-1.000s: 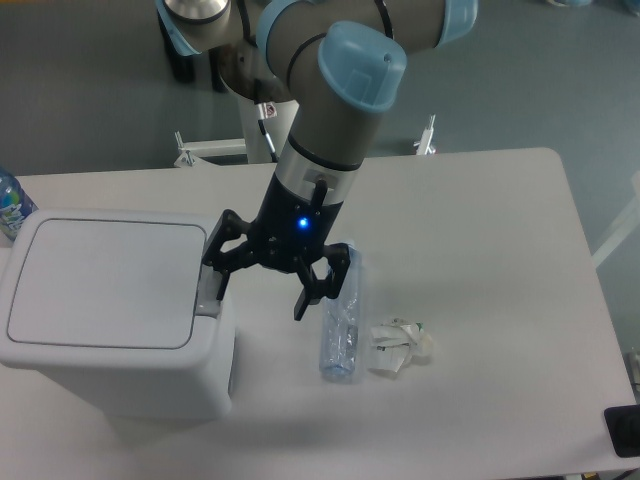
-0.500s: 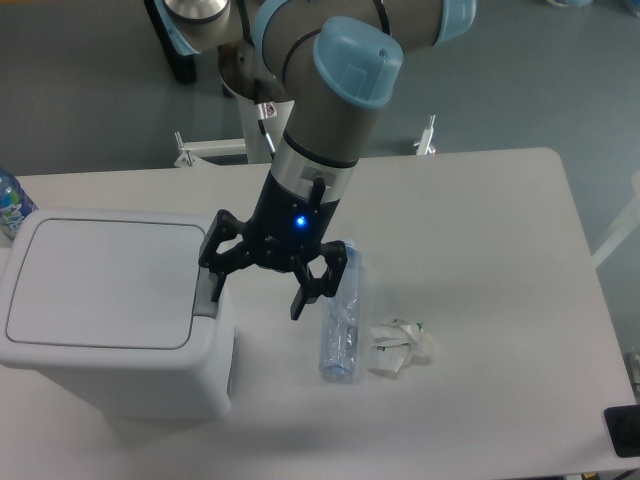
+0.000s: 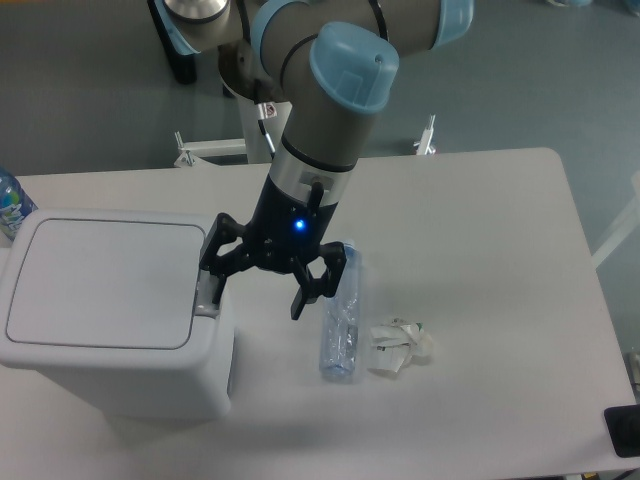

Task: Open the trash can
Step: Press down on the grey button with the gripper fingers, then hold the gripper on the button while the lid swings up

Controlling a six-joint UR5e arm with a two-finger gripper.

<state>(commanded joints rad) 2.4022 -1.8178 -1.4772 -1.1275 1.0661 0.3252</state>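
The trash can (image 3: 105,310) is a large light-grey boxy bin at the left of the table, its flat lid down. Its darker grey push-button tab (image 3: 207,294) sits on the right edge of the top. My gripper (image 3: 258,291) is open, fingers spread wide. The left fingertip (image 3: 213,280) hangs right over or on the tab; I cannot tell whether it touches. The right fingertip (image 3: 301,305) hangs over the table beside the bin.
A clear plastic bottle (image 3: 341,325) lies on the table just right of the gripper. A crumpled white wrapper (image 3: 400,344) lies next to it. A blue-capped bottle (image 3: 12,204) stands at the far left edge. A dark object (image 3: 622,430) sits at the front right corner.
The gripper has barely moved over the last second. The lid stays down.
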